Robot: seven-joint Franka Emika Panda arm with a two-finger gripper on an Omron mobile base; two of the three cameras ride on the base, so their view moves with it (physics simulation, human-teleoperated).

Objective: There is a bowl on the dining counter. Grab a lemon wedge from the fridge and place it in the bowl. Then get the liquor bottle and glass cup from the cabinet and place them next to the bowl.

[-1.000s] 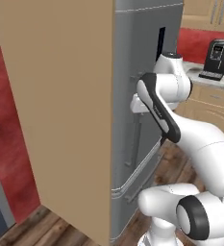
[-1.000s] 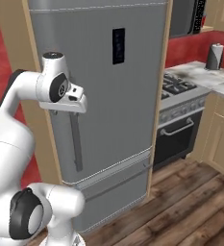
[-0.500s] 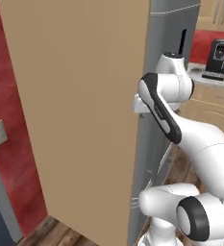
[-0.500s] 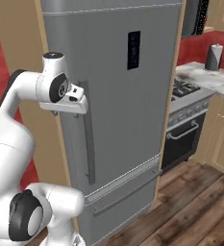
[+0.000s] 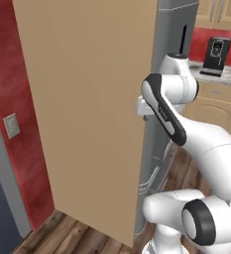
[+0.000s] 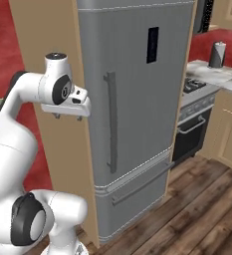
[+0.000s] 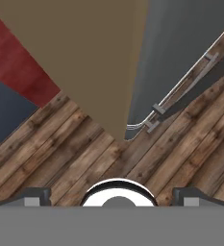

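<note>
Pincer (image 7: 111,199): spread wide, nothing held between the two dark tips seen at the lower edge of the hand view; it is pointed down at the floor. In the right base view the hand (image 6: 67,107) is held level at the fridge's left edge, beside the tan side panel.

Fridge (image 6: 137,99): tall, plain grey, door closed. A long vertical bar handle (image 6: 111,122) is mounted on the door, well to the right of the hand and not touched by it. A small dark panel (image 6: 153,45) is set high on the door. A lower drawer front with a horizontal bar handle (image 6: 142,183) is seen beneath. In the hand view the grey front is seen from above, with the drawer handle (image 7: 180,89) running across it.

Side panel (image 5: 87,109): light tan wood, standing against the fridge's left flank.

Wall (image 5: 15,89): red, carrying a pale switch plate (image 5: 11,126).

Floor (image 7: 84,149): dark wood planks.

Stove (image 6: 194,127): dark, standing right of the fridge, with a marbled worktop (image 6: 214,74) beyond it carrying a grey cylindrical object (image 6: 216,55).

Coffee machine (image 5: 215,55): dark, standing on a worktop behind the arm in the left base view.
</note>
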